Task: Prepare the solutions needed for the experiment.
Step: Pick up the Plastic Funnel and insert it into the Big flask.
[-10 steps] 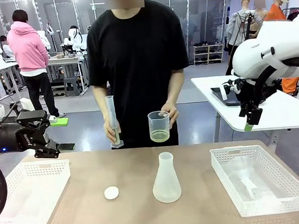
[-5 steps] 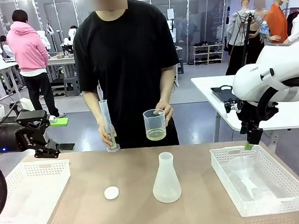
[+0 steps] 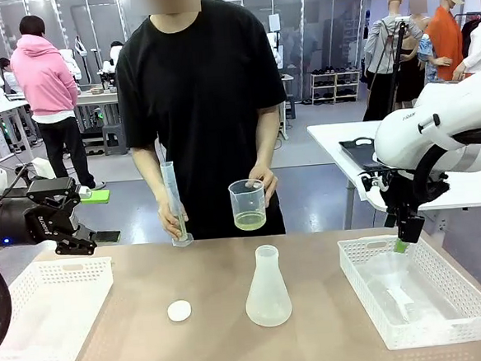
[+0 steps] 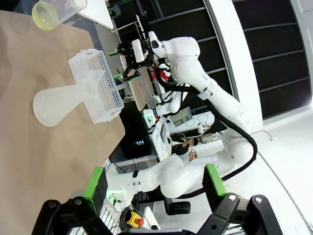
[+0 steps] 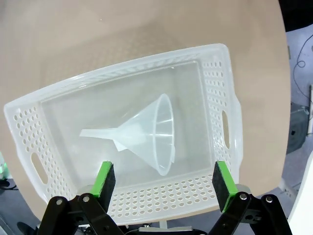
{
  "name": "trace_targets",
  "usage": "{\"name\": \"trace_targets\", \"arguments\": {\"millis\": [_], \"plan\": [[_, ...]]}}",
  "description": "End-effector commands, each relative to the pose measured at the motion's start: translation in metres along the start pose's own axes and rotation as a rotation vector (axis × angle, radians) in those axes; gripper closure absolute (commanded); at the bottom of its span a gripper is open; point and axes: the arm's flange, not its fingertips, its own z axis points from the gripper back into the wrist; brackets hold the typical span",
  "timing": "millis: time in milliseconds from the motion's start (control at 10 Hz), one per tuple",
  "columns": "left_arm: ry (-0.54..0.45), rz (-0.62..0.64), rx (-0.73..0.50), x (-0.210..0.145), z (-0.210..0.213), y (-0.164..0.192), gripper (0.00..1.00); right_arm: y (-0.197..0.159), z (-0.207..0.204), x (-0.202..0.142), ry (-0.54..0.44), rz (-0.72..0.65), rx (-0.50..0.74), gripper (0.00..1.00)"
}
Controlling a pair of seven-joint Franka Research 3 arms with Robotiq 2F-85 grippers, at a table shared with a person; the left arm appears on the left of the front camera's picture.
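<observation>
The solutions are a shallow pale yellow-green layer (image 3: 250, 222) in a clear beaker held by the person's hand; the same liquid (image 4: 46, 11) shows in the left wrist view. The person's other hand holds a graduated cylinder (image 3: 174, 203) upright at the table's far edge. An empty conical flask (image 3: 267, 290) stands mid-table. My right gripper (image 3: 405, 240) hangs open above the right basket's (image 3: 480, 304) far edge, over a clear funnel (image 5: 146, 131) that lies inside it. My left gripper (image 3: 75, 237) is open and empty above the left basket (image 3: 65, 265).
A small white disc (image 3: 179, 311) lies on the table left of the flask. Both white perforated baskets sit at the table's sides, with the flask and disc between them. The person stands at the far side.
My right gripper has come down from above the side table to the right basket's far edge. The person has shifted a little left with the beaker and cylinder. The left arm has stayed still.
</observation>
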Motion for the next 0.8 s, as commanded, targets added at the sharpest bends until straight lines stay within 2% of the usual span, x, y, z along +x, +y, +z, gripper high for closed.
{"name": "trace_targets", "arguments": {"millis": [0,700], "plan": [[0.006,0.004,-0.009,0.000,0.000,-0.002,0.00,0.001,-0.007,-0.006,-0.024,0.038,0.052,0.00],[0.006,0.004,-0.009,0.000,0.000,-0.002,0.00,-0.006,-0.052,-0.009,-0.043,0.052,0.156,0.00]]}}
